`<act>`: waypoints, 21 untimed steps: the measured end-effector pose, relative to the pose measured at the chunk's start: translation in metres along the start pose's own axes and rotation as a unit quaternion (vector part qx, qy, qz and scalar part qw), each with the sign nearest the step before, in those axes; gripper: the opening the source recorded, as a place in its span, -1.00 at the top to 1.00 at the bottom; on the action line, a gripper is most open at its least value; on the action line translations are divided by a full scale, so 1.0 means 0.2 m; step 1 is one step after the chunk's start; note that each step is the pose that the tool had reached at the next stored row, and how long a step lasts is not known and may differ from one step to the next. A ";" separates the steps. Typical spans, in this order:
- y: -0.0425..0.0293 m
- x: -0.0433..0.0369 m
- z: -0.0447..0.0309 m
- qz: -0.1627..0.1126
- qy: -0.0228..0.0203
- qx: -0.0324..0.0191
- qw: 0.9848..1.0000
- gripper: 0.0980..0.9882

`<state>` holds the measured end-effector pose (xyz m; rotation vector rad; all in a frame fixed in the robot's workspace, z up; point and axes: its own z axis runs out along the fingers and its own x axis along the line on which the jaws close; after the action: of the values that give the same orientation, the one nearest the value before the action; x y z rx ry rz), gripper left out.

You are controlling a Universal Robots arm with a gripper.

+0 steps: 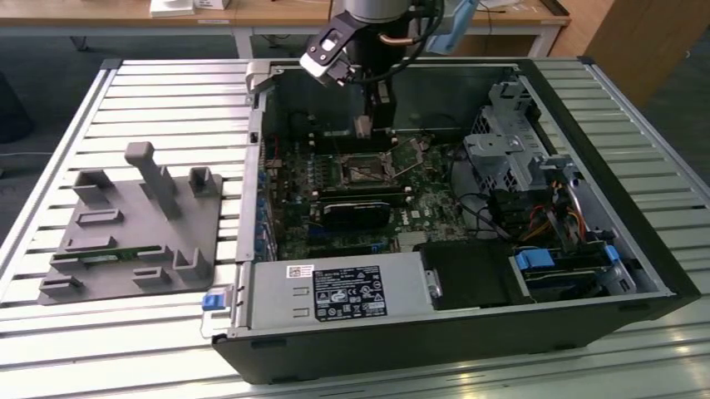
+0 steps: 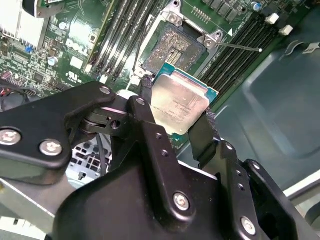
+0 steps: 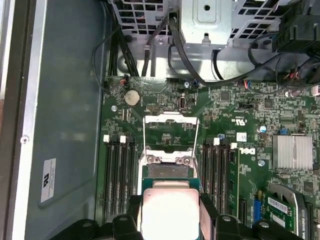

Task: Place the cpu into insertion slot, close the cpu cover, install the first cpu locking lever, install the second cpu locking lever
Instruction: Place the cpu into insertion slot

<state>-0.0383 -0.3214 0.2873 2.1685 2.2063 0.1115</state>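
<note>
The black two-fingered gripper [image 2: 177, 111] is closed on the cpu [image 2: 176, 100], a small flat square chip with a silver-grey metal face and pale edge. Its fingers [image 2: 202, 135] bear on two opposite edges of the chip. The cpu is held clear of the green circuit board [image 3: 240, 115], just beside the insertion slot [image 3: 167, 171], a small square black-framed socket with a dark centre, and is not seated in it. The cpu cover [image 3: 170, 119], a thin silver-grey metal frame plate with a window, is swung back off the slot on the side away from the gripper; how steeply it stands cannot be told. A thin silver wire lever [image 2: 240, 47] juts from one socket corner across the black memory slots [image 2: 235, 60]. In the exterior view the arm reaches down into an open black computer case [image 1: 444, 332]. The case lies on a slatted metal table [image 1: 166, 91], with a grey moulded fixture [image 1: 133, 224] at the exterior view's left of it.
</note>
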 end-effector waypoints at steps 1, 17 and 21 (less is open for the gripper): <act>0.000 0.000 0.005 0.000 0.000 0.000 1.000 0.00; -0.009 0.004 0.112 -0.001 0.000 0.001 1.000 0.00; -0.013 0.003 0.145 -0.006 0.000 0.001 1.000 0.00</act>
<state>-0.0385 -0.3202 0.2583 2.1552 2.2204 0.1098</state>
